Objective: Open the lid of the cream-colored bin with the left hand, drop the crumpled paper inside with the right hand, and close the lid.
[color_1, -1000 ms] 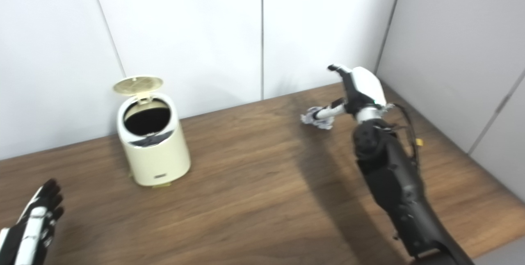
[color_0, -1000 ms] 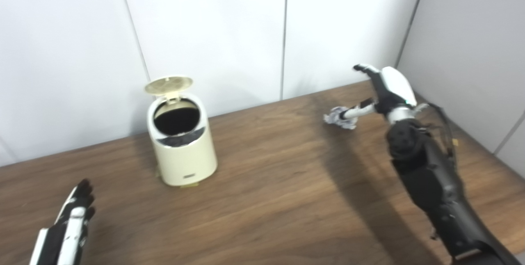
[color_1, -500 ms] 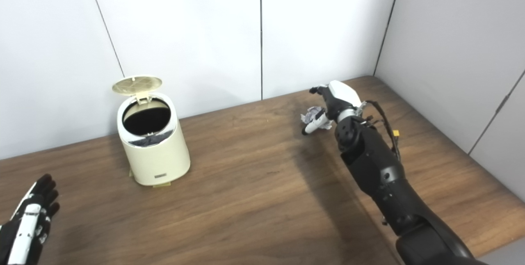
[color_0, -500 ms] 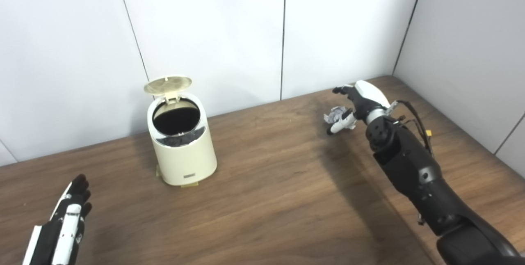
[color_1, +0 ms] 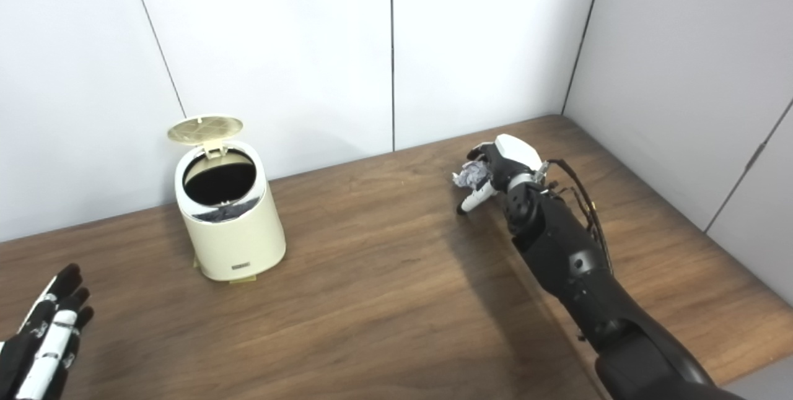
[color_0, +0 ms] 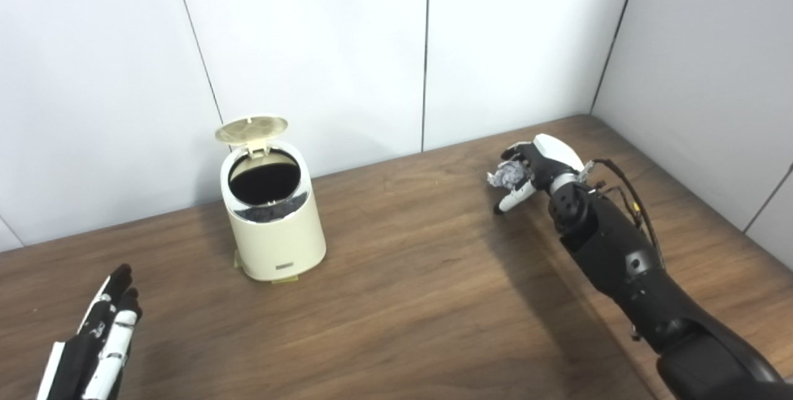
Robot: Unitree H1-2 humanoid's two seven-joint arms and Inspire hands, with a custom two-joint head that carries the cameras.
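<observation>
The cream-colored bin (color_0: 272,230) stands at the back left of the wooden table, its round lid (color_0: 251,129) flipped up and its dark inside showing. My right hand (color_0: 538,168) is at the back right of the table, curled over the crumpled paper (color_0: 508,174); the fingers wrap the far side and the thumb sticks out below. The paper also shows in the right eye view (color_1: 471,174). My left hand (color_0: 99,341) is open and empty at the front left corner, well apart from the bin.
White wall panels (color_0: 310,34) close the back of the table and a grey wall (color_0: 712,65) closes its right side. The table's wooden top (color_0: 421,288) runs between the bin and the right arm.
The right hand has dropped from above the table onto the paper and its fingers have curled around it. The left hand has stayed at the front left. The bin lid stays open.
</observation>
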